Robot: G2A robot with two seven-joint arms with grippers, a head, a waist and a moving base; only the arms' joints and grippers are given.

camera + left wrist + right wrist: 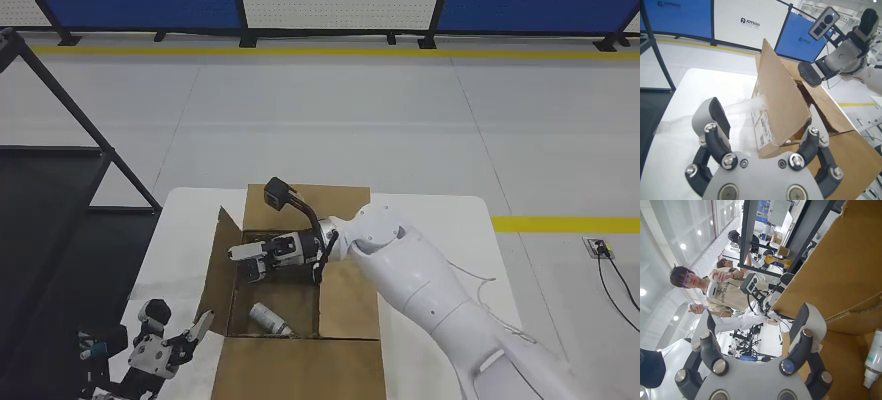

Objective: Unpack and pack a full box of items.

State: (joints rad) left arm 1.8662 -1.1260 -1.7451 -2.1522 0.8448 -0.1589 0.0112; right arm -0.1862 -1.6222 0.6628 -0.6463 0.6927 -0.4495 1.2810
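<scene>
An open cardboard box (345, 300) stands on the white table (430, 215), its flaps folded out. A white bottle (268, 318) lies on the box floor, and the same bottle (873, 359) shows beside the inner wall. My right gripper (250, 255) is at the box's left wall, open with nothing held (757, 321); one of its pads (809, 74) hangs over the box. My left gripper (185, 340) sits at the table's front left corner, open (762, 121), with the raised left flap (780, 91) just ahead of its fingers.
Clear plastic film (742, 108) lies on the table against the box's left side. A black shelf frame (60, 180) stands left of the table. The wide front flap (300, 370) spreads toward the table's front edge. A person holding controllers (715, 289) stands behind my left arm.
</scene>
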